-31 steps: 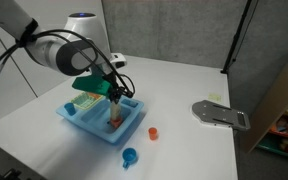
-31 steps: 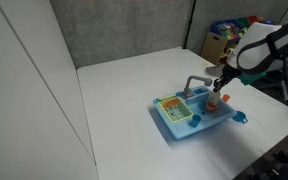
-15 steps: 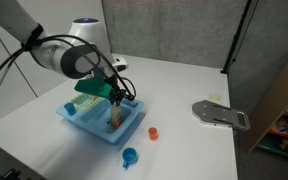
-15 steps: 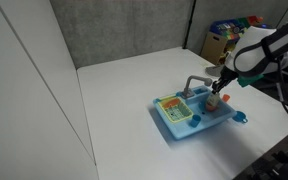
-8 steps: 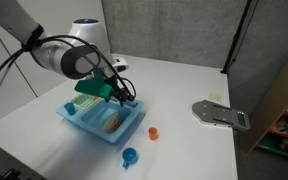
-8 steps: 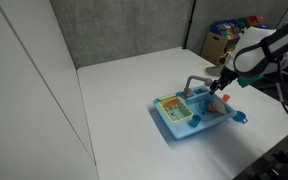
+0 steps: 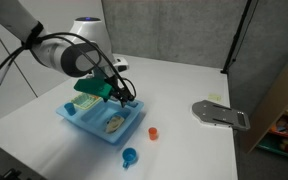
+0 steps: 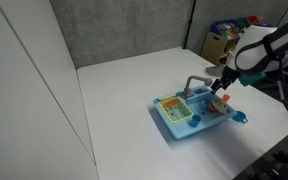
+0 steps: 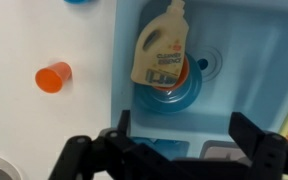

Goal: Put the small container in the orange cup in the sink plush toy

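The container (image 9: 162, 55) lies on its side in the basin of the sink (image 9: 274, 60), neck towards the far wall in your wrist view. Its lower end rests over the orange cup (image 9: 176, 83), of which only a red-orange edge shows, with a darker blue round piece just beside it. In both exterior views the container (image 7: 114, 124) shows as a pale shape low in the sink (image 7: 76, 120), near the corner away from the rack (image 8: 173, 108) and across from the faucet (image 8: 195, 84).

Your gripper (image 9: 182, 126) hangs above the basin with its jaws spread wide and nothing between them. The fingers (image 9: 120, 124) are clear of the container. In an exterior view the gripper (image 7: 118, 96) sits over the sink's back right edge, and in an exterior view the gripper (image 8: 221, 89) is just above the sink (image 8: 167, 128).

Out on the white table (image 7: 184, 85), a little orange cup (image 9: 52, 77) stands apart from the sink's edge; it also shows in an exterior view (image 7: 153, 131). A blue cup (image 7: 130, 156) sits near the sink's front corner. A grey flat thing (image 7: 220, 114) lies well apart from them.
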`<state>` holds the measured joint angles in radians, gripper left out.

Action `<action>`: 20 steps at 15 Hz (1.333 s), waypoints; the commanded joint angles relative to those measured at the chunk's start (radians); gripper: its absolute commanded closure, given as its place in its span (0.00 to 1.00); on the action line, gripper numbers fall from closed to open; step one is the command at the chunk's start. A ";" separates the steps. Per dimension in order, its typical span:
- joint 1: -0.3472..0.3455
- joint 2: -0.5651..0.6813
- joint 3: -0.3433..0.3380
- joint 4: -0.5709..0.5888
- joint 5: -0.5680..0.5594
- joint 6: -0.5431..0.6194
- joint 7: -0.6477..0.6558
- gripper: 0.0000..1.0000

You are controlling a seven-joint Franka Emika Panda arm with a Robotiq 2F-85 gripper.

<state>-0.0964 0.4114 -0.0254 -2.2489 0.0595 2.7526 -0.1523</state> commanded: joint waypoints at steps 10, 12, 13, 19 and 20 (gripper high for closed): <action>0.002 -0.220 -0.078 -0.068 -0.079 -0.202 0.095 0.00; 0.000 -0.260 -0.075 -0.077 -0.072 -0.265 0.086 0.00; 0.001 -0.279 -0.074 -0.079 -0.070 -0.302 0.086 0.00; 0.010 -0.388 -0.074 -0.078 -0.106 -0.494 0.149 0.00; 0.011 -0.406 -0.073 -0.079 -0.117 -0.517 0.166 0.00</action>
<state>-0.0933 0.0798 -0.0987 -2.3066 -0.0151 2.3064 -0.0504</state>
